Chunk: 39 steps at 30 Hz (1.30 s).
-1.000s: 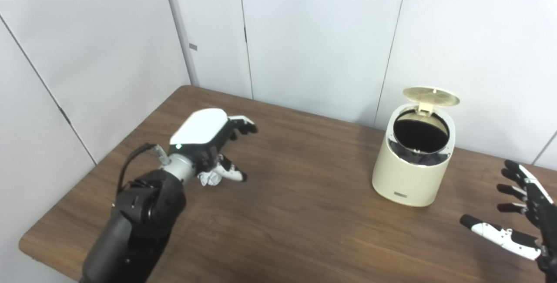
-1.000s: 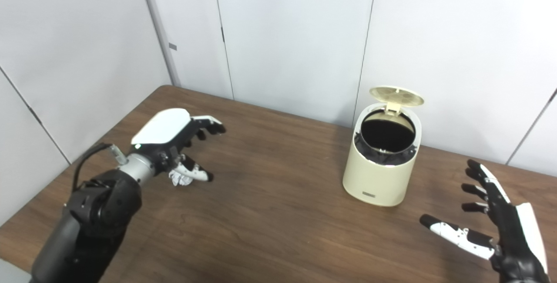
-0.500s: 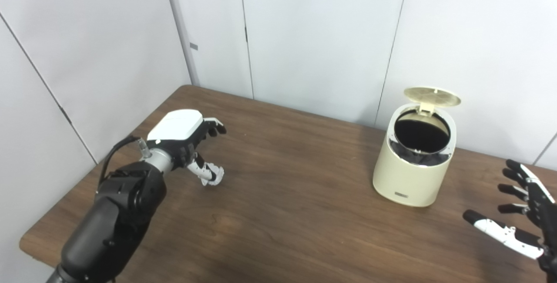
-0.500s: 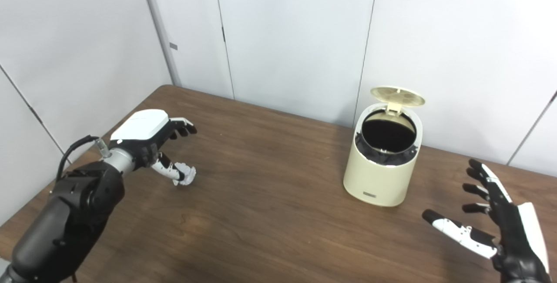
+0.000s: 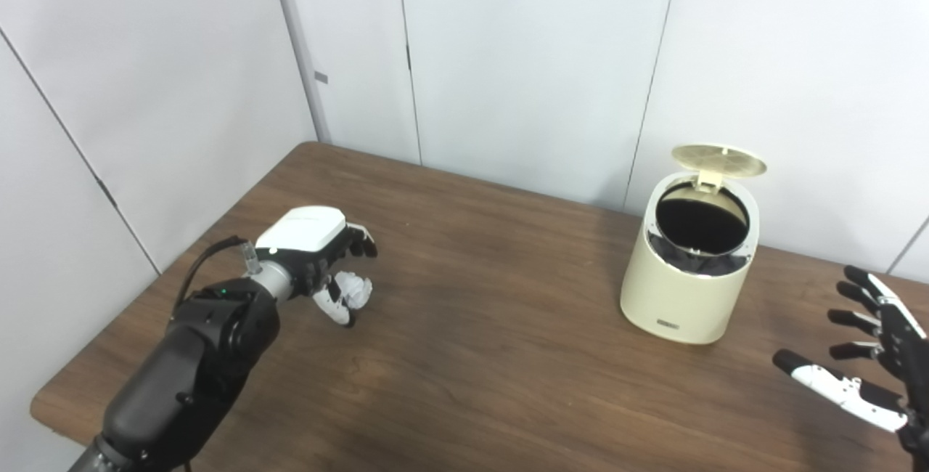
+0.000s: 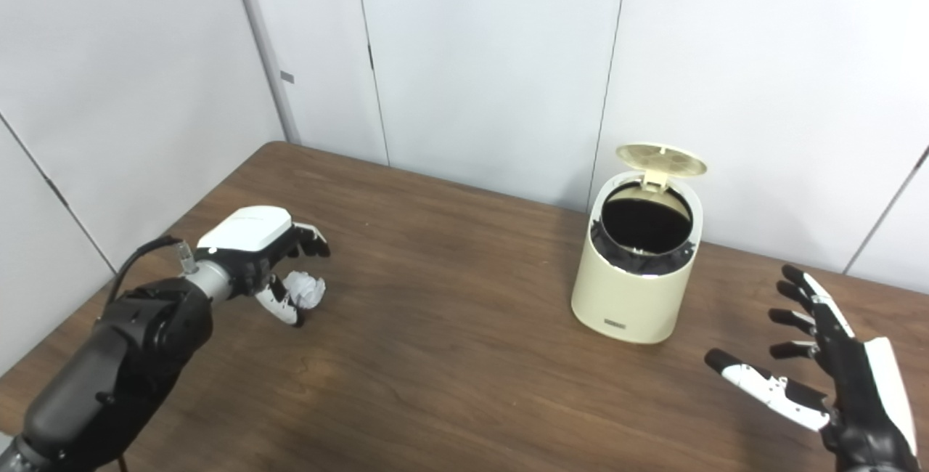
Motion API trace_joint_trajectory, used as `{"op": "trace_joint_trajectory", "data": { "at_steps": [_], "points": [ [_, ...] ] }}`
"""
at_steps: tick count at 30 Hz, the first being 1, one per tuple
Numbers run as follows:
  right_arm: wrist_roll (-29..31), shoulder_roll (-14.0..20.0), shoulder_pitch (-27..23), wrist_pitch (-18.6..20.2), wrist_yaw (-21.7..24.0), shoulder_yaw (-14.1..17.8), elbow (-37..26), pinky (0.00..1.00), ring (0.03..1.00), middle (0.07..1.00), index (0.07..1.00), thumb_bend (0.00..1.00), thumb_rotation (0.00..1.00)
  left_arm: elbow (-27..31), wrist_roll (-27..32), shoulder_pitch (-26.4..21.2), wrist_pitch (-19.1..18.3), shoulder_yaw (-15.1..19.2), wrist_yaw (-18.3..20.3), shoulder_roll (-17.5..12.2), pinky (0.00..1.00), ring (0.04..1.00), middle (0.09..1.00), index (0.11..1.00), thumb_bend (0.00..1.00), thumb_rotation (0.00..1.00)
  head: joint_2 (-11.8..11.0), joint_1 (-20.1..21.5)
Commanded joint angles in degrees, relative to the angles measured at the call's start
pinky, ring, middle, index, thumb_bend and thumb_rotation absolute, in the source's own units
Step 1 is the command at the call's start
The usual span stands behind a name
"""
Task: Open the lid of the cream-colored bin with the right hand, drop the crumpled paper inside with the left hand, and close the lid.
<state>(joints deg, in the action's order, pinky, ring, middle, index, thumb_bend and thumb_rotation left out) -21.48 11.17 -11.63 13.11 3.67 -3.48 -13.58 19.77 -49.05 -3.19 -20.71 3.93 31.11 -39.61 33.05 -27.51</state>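
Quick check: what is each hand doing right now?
Left hand: fingers curled around the paper, but whether it grips it cannot be told.
Right hand: open, holding nothing.

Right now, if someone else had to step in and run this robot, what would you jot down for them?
Left robot hand: low over the table's left side, fingers curled around the crumpled paper; whether the grip is closed yet, I cannot tell.
Right robot hand: open, fingers spread, empty, in front of the bin and to its right.
Cream-colored bin: upright on the wooden table, near the wall, lid tipped up, dark inside showing.
Done: lid opened.
Left: secure the paper, carry it over the bin's mouth, drop it in, then close the lid.
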Motion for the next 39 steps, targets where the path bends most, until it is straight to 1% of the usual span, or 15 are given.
{"op": "trace_joint_trajectory", "data": {
  "at_steps": [1, 3, 6, 8, 12, 15, 24, 27, 28, 29, 30, 31, 32, 34, 39],
  "points": [
    [-0.22, 0.27, -1.49, -1.27, -0.80, 0.44, -1.86, 0.57, 0.769, 0.867, 0.894, 0.70, 0.39, -0.21, -1.57, -1.07, 1.16, 0.13, -2.86, -1.74, 0.62, 0.709, 0.754, 0.734, 0.91, 0.00, 0.10, 0.07],
    [-0.32, 0.36, -1.37, -1.24, -0.76, 0.45, -1.95, 0.57, 0.774, 0.870, 0.900, 0.70, 0.40, -0.76, -2.96, -1.15, 1.26, -0.85, -2.84, -2.05, 0.57, 0.691, 0.747, 0.736, 0.90, 0.00, 0.15, 0.16],
    [0.20, 0.23, -1.17, -1.28, -0.75, 0.72, -2.09, 0.55, 0.769, 0.866, 0.899, 0.71, 0.40, -1.96, -3.26, -1.22, 1.36, -1.27, -3.96, -1.51, 0.54, 0.670, 0.730, 0.733, 0.91, 0.00, 0.32, 0.33],
    [0.38, 0.22, -0.99, -0.94, -0.60, 0.81, -2.41, 0.54, 0.760, 0.863, 0.899, 0.71, 0.41, -1.69, -4.14, -1.26, 1.09, -1.79, -3.88, -1.21, 0.52, 0.666, 0.726, 0.727, 0.91, 0.00, 0.47, 0.41],
    [0.29, 0.22, -0.72, -0.77, -0.53, 0.89, -2.83, 0.52, 0.747, 0.859, 0.897, 0.72, 0.42, -2.03, -5.29, -1.57, 0.22, -2.82, -2.42, -1.23, 0.55, 0.709, 0.756, 0.728, 0.87, 0.00, 0.69, 0.46],
    [0.36, 0.23, -0.52, -1.01, -0.61, 1.01, -2.80, 0.52, 0.739, 0.857, 0.895, 0.72, 0.41, -3.15, -4.21, -1.26, 1.30, -2.62, -4.32, -0.84, 0.55, 0.717, 0.756, 0.720, 0.87, 0.00, 0.75, 0.47],
    [0.19, 0.07, -0.08, -0.85, -0.68, 1.23, -2.99, 0.51, 0.732, 0.849, 0.891, 0.74, 0.44, -2.81, -4.38, -1.15, 0.29, -3.12, -3.70, 0.44, 0.53, 0.693, 0.740, 0.707, 0.83, 0.00, 1.15, 0.77],
    [0.17, 0.11, 0.12, -0.89, -0.60, 1.20, -3.17, 0.50, 0.726, 0.850, 0.894, 0.73, 0.45, -3.67, -2.38, -0.98, 1.79, -2.94, -4.88, 0.67, 0.53, 0.657, 0.707, 0.679, 0.82, 0.00, 1.23, 0.76],
    [0.01, 0.15, 0.16, -0.80, -0.60, 1.17, -3.25, 0.49, 0.727, 0.851, 0.893, 0.73, 0.45, -4.12, -1.38, -0.93, 2.56, -2.85, -5.41, 0.65, 0.49, 0.591, 0.660, 0.658, 0.80, 0.00, 1.23, 0.76],
    [-0.14, 0.18, 0.21, -0.72, -0.61, 1.14, -3.35, 0.49, 0.726, 0.851, 0.894, 0.73, 0.45, -4.49, -0.64, -0.90, 2.98, -2.81, -5.76, 0.66, 0.45, 0.541, 0.578, 0.639, 0.67, 0.00, 1.29, 0.90],
    [-0.26, 0.21, 0.25, -0.68, -0.61, 1.13, -3.41, 0.49, 0.726, 0.851, 0.895, 0.73, 0.46, -4.73, -0.19, -0.89, 3.21, -2.81, -6.00, 0.63, 0.43, 0.500, 0.518, 0.585, 0.60, 0.00, 1.29, 0.90],
    [-0.30, 0.16, 0.27, -0.35, -0.58, 1.19, -3.54, 0.49, 0.725, 0.851, 0.895, 0.73, 0.46, -5.79, 0.54, -0.85, 4.03, -2.72, -7.03, 0.70, 0.41, 0.475, 0.481, 0.551, 0.55, 0.00, 1.29, 0.90],
    [-0.20, 0.08, 0.28, -0.14, -0.59, 1.31, -3.62, 0.50, 0.729, 0.851, 0.894, 0.73, 0.46, -6.57, 1.14, -0.83, 4.54, -2.69, -7.85, 0.80, 0.42, 0.436, 0.479, 0.551, 0.52, 0.00, 1.29, 0.90],
    [-0.18, 0.04, 0.30, 0.13, -0.62, 1.44, -3.74, 0.51, 0.734, 0.851, 0.890, 0.73, 0.46, -7.23, 1.66, -0.81, 5.06, -2.73, -8.76, 0.98, 0.42, 0.405, 0.472, 0.549, 0.50, 0.00, 1.52, 1.06],
    [-0.79, 0.22, 0.42, 0.46, -0.79, 1.36, -3.97, 0.50, 0.719, 0.849, 0.887, 0.74, 0.47, -7.34, 1.63, -0.64, 5.18, -3.50, -9.80, 0.79, 0.40, 0.402, 0.492, 0.522, 0.50, 0.00, 1.57, 1.09]
  ]
}}
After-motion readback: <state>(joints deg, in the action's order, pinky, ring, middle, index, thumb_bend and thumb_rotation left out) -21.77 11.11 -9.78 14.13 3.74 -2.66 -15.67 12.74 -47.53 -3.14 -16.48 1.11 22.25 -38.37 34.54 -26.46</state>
